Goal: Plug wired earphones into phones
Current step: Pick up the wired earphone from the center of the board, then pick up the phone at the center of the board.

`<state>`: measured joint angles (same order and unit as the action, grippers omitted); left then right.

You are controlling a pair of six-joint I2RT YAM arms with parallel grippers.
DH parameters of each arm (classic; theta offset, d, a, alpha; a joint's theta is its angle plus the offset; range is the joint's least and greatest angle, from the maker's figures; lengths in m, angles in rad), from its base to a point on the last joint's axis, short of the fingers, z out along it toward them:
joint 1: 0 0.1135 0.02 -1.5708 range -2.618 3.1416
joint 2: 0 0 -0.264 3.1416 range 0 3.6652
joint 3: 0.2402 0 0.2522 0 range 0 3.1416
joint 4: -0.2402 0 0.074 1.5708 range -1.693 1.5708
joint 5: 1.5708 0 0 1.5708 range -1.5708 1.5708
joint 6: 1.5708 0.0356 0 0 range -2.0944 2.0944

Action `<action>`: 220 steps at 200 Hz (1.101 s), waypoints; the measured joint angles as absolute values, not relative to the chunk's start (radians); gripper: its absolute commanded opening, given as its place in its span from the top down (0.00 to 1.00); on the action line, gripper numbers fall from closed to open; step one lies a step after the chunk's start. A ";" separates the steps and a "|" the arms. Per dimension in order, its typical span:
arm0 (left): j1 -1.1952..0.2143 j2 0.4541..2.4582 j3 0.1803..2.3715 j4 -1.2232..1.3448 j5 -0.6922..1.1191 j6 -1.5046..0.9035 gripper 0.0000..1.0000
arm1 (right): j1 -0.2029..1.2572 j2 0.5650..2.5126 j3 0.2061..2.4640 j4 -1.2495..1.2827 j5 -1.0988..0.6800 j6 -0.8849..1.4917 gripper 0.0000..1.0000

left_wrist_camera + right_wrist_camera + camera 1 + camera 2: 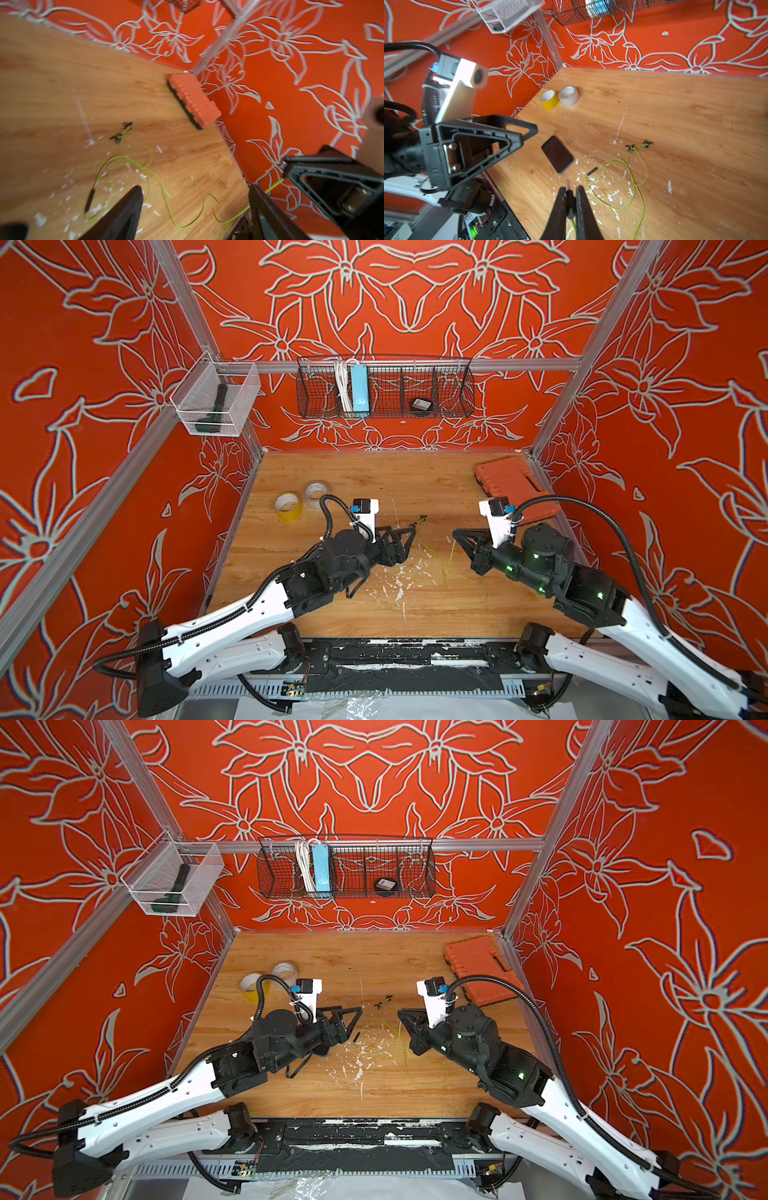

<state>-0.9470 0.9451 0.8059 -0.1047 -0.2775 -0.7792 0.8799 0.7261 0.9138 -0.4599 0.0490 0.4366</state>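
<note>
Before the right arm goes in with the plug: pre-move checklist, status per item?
1. Plug gripped: ok, right gripper shut on the dark plug of the thin yellow-green wired earphones.
2. Other hand free: ok, left gripper open.
3. Steadied: not ok, flat black smartphone lies unheld on the wooden table.
4. Socket located: cannot tell.
5. Slack: ok, loose loops on the table.

White-and-black left arm [232, 618]: reaches in from near edge, elbow bent. Black triangular-fingered left gripper [195, 187]: jaws spread wide. White-and-black right arm [648, 626]: mirrored pose. Black triangular-fingered right gripper [570, 188]: jaws pinched on small dark plug [568, 185], metal tip protruding. Gripper tips face each other, apart.
</note>
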 measured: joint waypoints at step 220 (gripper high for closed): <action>-0.464 1.728 1.107 -0.899 -0.113 -1.511 0.06 | 0.880 0.915 0.593 -0.202 -0.192 0.666 1.00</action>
<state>-0.4641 1.7275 1.1069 -0.8986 -0.1127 -1.5108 0.8799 0.9154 0.5930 -0.2024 -0.1917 0.6662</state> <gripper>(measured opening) 0.933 0.098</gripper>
